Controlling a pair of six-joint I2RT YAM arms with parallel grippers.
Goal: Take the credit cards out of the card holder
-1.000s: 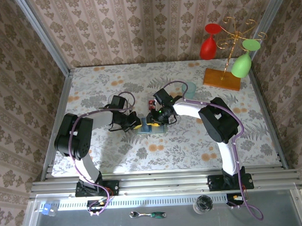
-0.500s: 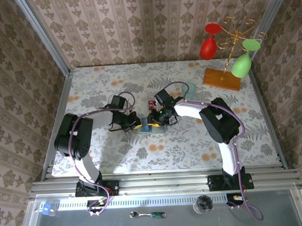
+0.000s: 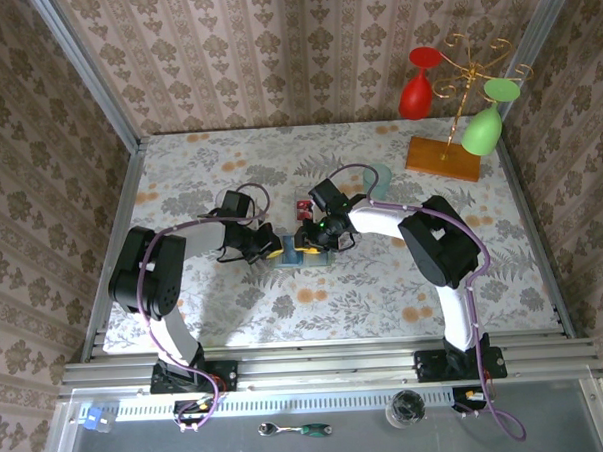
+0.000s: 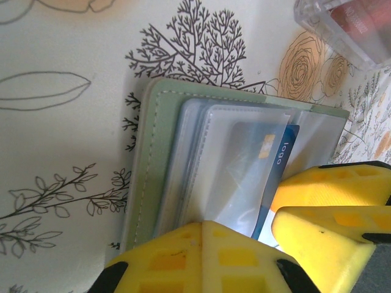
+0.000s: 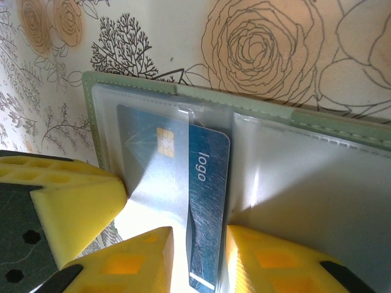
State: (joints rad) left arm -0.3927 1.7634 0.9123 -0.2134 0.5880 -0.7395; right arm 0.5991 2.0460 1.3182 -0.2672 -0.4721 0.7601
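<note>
The small, flat, pale sage-green folding card holder (image 4: 148, 165) lies opened out on the flowered tabletop (image 4: 61, 152), with its clear plastic sleeves facing up. A dark blue plastic credit card (image 5: 209, 177), with a gold chip and the word "logo", lies flat partly out of one sleeve, the rest under the plastic.

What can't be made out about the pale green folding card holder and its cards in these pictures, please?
- Top view: pale sage-green folding card holder, too small, under left gripper and right gripper.
- Right wrist: whether the dark blue plastic card is gripped; yellow fingers hide its edges.
- Left wrist: any further cards, blurred behind cloudy plastic sleeves.
</note>
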